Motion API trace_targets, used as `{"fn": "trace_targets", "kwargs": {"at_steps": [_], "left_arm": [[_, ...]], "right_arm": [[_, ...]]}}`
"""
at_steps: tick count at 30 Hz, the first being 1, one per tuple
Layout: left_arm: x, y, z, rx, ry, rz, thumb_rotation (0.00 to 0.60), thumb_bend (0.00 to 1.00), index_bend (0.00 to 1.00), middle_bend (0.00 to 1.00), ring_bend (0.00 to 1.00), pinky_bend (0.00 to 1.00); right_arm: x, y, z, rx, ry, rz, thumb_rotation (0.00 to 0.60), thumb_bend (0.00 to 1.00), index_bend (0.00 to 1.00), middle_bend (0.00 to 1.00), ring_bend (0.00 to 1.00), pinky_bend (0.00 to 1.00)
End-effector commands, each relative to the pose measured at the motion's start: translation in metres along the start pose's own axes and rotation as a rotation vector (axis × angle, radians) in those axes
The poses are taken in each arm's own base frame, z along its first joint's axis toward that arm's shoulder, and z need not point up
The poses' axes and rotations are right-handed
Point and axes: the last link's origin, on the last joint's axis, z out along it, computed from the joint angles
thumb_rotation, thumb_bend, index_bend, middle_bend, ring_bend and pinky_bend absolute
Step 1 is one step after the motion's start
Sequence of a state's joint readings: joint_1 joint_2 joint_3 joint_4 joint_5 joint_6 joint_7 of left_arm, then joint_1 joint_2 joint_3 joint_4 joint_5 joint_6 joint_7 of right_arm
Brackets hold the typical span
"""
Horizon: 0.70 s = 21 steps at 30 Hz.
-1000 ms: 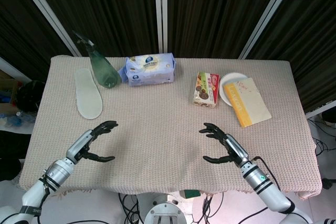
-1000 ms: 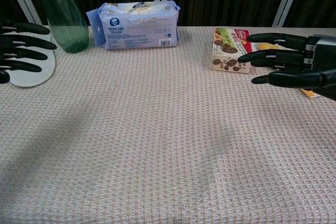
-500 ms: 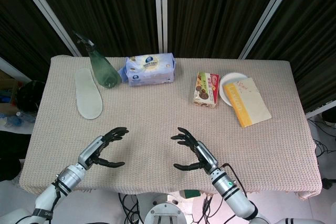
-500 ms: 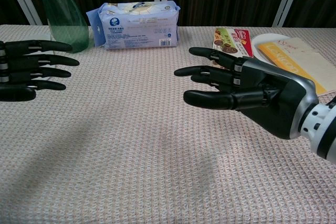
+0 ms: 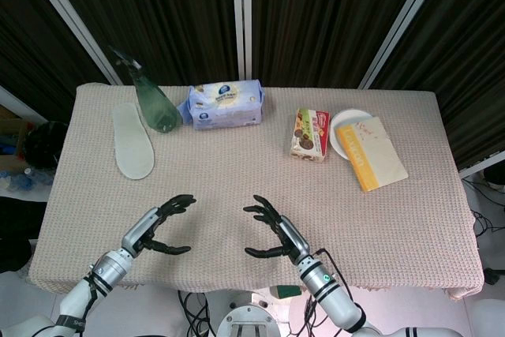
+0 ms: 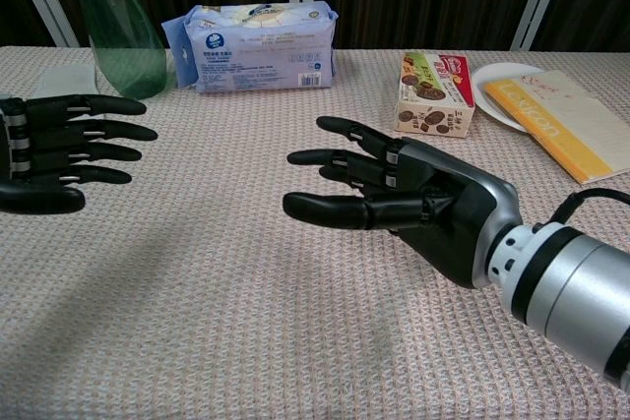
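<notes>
My left hand (image 5: 158, 226) (image 6: 54, 154) hovers over the near left part of the cloth-covered table (image 5: 237, 163), fingers spread and holding nothing. My right hand (image 5: 272, 233) (image 6: 394, 194) hovers over the near middle of the table, palm turned toward the left hand, fingers apart and empty. The two hands face each other with a bare stretch of cloth between them. Nothing lies close to either hand.
At the back stand a green spray bottle (image 5: 154, 100) (image 6: 118, 31) and a blue-white wipes pack (image 5: 226, 105) (image 6: 258, 46). A pale shoe insole (image 5: 132, 141) lies at the left. A biscuit box (image 5: 309, 134) (image 6: 433, 93), a white plate (image 5: 347, 125) and a yellow booklet (image 5: 371, 153) (image 6: 561, 120) sit at the right.
My right hand has swept from the right side to the near middle of the table. My left hand has shifted a little rightward toward it. Both stayed open.
</notes>
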<state>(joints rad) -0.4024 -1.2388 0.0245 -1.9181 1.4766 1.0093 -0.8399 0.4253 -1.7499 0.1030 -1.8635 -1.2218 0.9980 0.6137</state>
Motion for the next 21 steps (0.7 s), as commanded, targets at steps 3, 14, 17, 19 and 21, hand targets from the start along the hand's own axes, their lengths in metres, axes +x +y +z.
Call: {"fn": "trace_targets", "kwargs": {"at_steps": [3, 14, 17, 19, 21], "left_arm": [[-0.004, 0.001, 0.003, 0.003, -0.009, -0.013, 0.6, 0.0, 0.14, 0.15, 0.11, 0.13], [-0.013, 0.003, 0.008, -0.021, -0.065, -0.035, 0.6, 0.0, 0.12, 0.14, 0.1, 0.13], [-0.014, 0.003, 0.009, -0.028, -0.071, -0.03, 0.6, 0.0, 0.09, 0.1, 0.07, 0.12], [-0.014, 0.003, 0.009, -0.03, -0.071, -0.026, 0.6, 0.0, 0.08, 0.1, 0.06, 0.12], [-0.014, 0.003, 0.009, -0.031, -0.066, -0.023, 0.6, 0.0, 0.08, 0.1, 0.06, 0.12]], "right_arm": [[-0.006, -0.001, 0.004, -0.012, -0.012, 0.019, 0.6, 0.0, 0.02, 0.17, 0.02, 0.1], [-0.017, -0.006, 0.012, -0.002, -0.091, 0.032, 0.6, 0.02, 0.03, 0.16, 0.01, 0.07], [-0.018, -0.007, 0.013, 0.003, -0.1, 0.038, 0.6, 0.03, 0.0, 0.12, 0.0, 0.01], [-0.018, -0.007, 0.014, 0.007, -0.098, 0.037, 0.6, 0.03, 0.0, 0.1, 0.0, 0.0], [-0.018, -0.007, 0.015, 0.009, -0.092, 0.04, 0.6, 0.03, 0.0, 0.1, 0.0, 0.0]]}}
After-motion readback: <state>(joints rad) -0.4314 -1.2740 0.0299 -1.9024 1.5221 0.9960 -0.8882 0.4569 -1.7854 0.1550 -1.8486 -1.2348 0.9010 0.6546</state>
